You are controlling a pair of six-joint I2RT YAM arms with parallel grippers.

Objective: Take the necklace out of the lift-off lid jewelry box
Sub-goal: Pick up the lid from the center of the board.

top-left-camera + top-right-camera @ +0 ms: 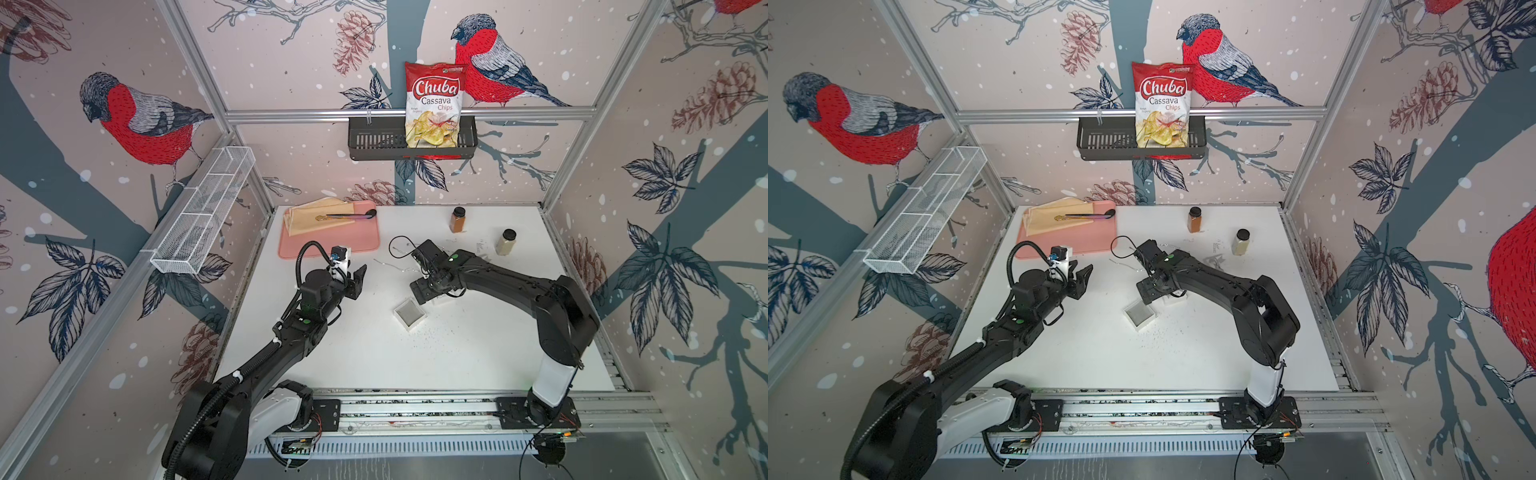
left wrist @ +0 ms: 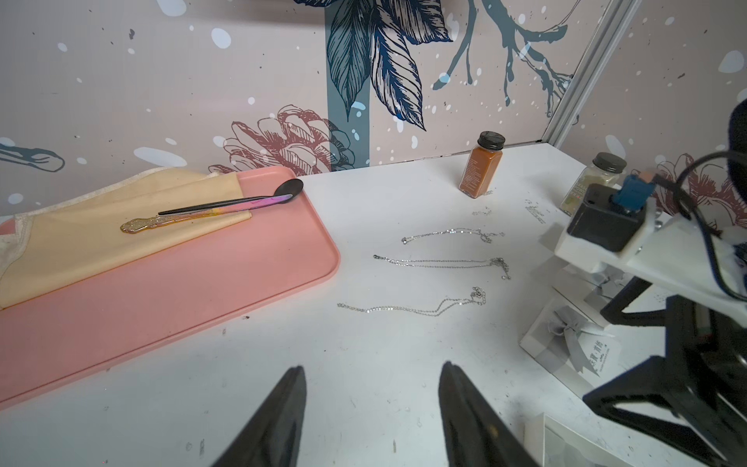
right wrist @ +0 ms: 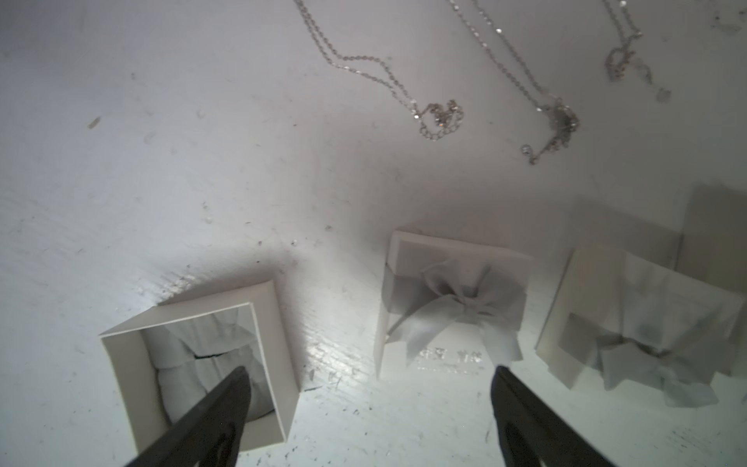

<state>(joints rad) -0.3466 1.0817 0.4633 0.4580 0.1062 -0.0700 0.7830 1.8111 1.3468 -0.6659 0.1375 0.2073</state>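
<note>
Under R arm, mid-surface (image 1: 457, 357): open box (image 3: 277, 347) sits w/ lid off, white padding inside, no chain visible in it. R jaws hang spread wide & empty, one tip over the box mouth, the other by the bow-topped lid (image 3: 452, 299) just beside it. Reads as a let-go pose w/ nothing to carry. Second bowed box (image 3: 630, 319) is further along; shut or not, can't tell. Beyond the boxes, on bare surface, lie near necklace (image 3: 438, 115), mid necklace (image 3: 560, 119) and far necklace (image 3: 622, 60), apart from each other, prob. so chains don't tangle. Which belongs to this box: can't tell. Extraction looks approx. done. L jaws are parted & empty, hovering near pink tray (image 2: 202, 307), clear of R's work area.
</note>
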